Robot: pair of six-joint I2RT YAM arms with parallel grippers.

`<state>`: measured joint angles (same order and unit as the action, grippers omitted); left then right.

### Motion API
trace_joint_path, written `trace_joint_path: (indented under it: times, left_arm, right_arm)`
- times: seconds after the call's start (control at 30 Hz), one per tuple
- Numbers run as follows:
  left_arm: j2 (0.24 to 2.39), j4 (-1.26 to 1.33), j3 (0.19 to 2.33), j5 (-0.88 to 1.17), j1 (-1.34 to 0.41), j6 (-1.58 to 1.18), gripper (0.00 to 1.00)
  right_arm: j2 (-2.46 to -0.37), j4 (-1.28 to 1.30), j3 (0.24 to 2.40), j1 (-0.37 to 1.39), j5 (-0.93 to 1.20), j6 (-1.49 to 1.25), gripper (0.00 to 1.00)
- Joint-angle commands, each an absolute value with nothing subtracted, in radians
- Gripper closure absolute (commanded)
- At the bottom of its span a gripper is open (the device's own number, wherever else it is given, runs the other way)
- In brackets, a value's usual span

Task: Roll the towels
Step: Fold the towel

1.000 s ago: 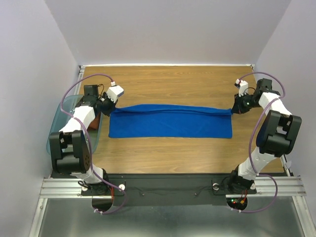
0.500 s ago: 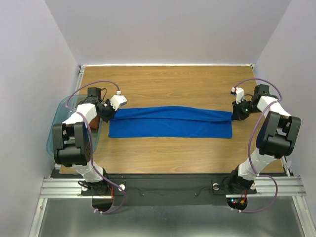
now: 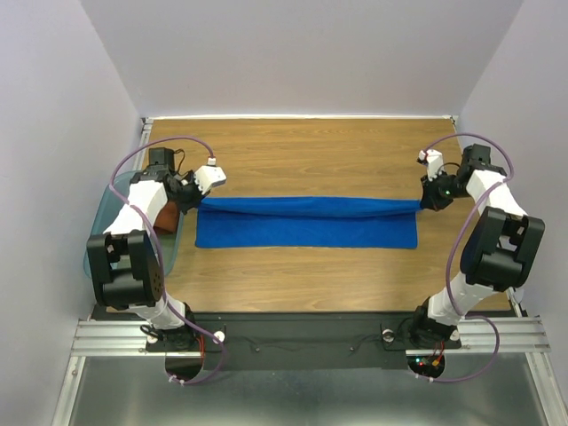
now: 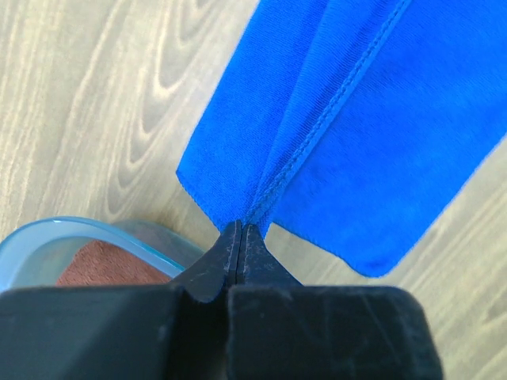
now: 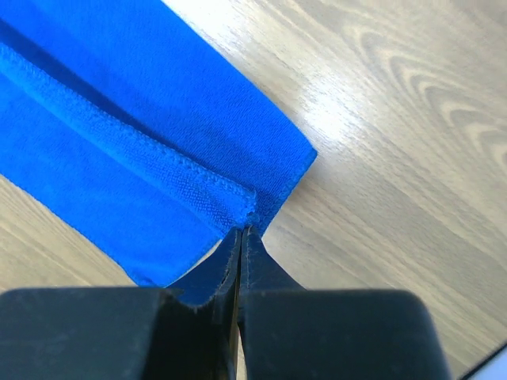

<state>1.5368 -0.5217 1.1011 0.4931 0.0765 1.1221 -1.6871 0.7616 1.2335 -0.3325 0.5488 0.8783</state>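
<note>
The blue towel lies stretched left to right across the middle of the wooden table, its far long edge folded over toward me. My left gripper is shut on the towel's far left corner. My right gripper is shut on the far right corner. Both pinched corners are lifted slightly off the wood, with the fold hanging between them. The rust-brown towel lies inside the teal bin, by the left arm.
The translucent teal bin hangs over the table's left edge under the left arm, its rim close below my left fingers. Bare wood stretches behind the towel to the back wall, and a strip lies in front of it.
Both grippers have carried the towel's far edge toward the near side, so the folded-over band has grown wider and the towel's visible footprint narrower. Both stay shut on the corners.
</note>
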Motion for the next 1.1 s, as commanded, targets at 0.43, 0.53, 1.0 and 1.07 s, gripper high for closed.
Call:
trace_joint_path:
  times: [0.43,0.53,1.0,1.07]
  left_arm:
    - [1.480,-0.627,0.988,0.451,0.098,1.282,1.00]
    - [1.489,-0.637,0.968,0.460,0.097,1.302,0.96]
    - [1.416,-0.739,1.032,0.560,0.089,1.361,0.48]
    - [1.431,-0.752,1.038,0.557,0.089,1.364,0.48]
  right_arm:
    - [-1.609,0.796,1.081,-0.337,0.506,1.028,0.99]
    - [-1.606,0.799,1.065,-0.337,0.506,1.042,0.99]
    - [-1.534,0.862,1.111,-0.253,0.431,1.061,0.60]
    - [-1.520,0.842,1.072,-0.206,0.385,1.062,0.64]
